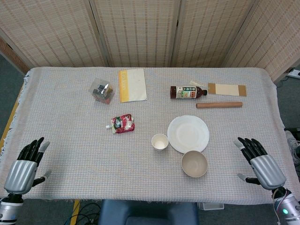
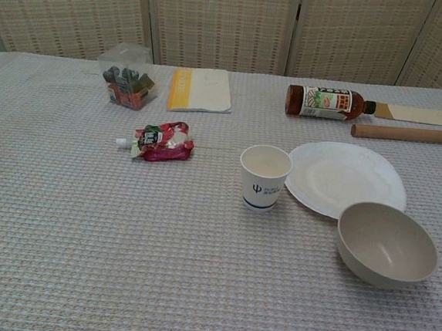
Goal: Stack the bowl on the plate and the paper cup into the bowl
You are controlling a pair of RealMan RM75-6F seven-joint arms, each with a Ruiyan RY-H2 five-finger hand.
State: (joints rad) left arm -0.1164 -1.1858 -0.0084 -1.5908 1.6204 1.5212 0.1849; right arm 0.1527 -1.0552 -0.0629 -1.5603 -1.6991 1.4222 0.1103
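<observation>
The beige bowl (image 1: 194, 163) sits upright on the cloth, just beside the near edge of the white plate (image 1: 188, 133). The paper cup (image 1: 160, 141) stands upright just left of the plate, apart from the bowl. Both hands hover above the table's near corners, well clear: left hand (image 1: 26, 161) and right hand (image 1: 260, 163), fingers spread, holding nothing.

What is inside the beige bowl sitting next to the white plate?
Nothing: the beige round bowl shows a bare, smooth inside. It stands on the cloth beside the white round plate. What lies beneath it is hidden.
</observation>
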